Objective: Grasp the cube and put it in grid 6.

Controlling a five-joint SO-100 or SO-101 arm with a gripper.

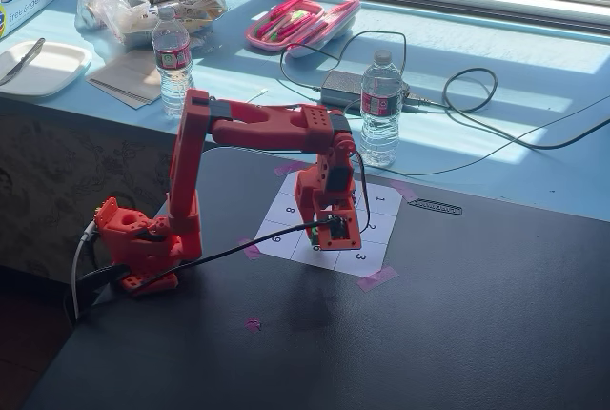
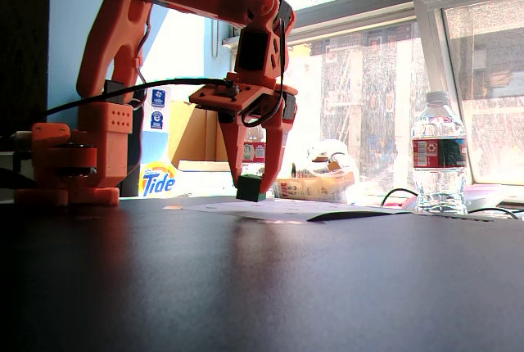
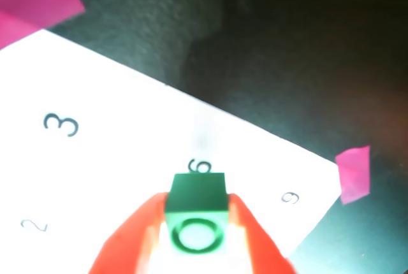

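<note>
With the cube (image 3: pixel 196 213) pinched in the end effector (image 2: pixel 255 191) just above the "6" square (image 3: pixel 203 166), lower straight down. Spread only once resting on the sheet.

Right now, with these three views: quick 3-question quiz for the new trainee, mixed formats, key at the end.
1. True or false: the gripper is closed on the green cube.
2. In the wrist view, which printed number sits just beyond the green cube? A) 3 B) 6 C) 9
3. How many water bottles stand on the blue counter in the fixed view from above?

Key:
1. True; both fingers flank the cube, pressed to its sides.
2. B, the 6.
3. Two: one bottle at left, another bottle behind the numbered sheet.
</note>
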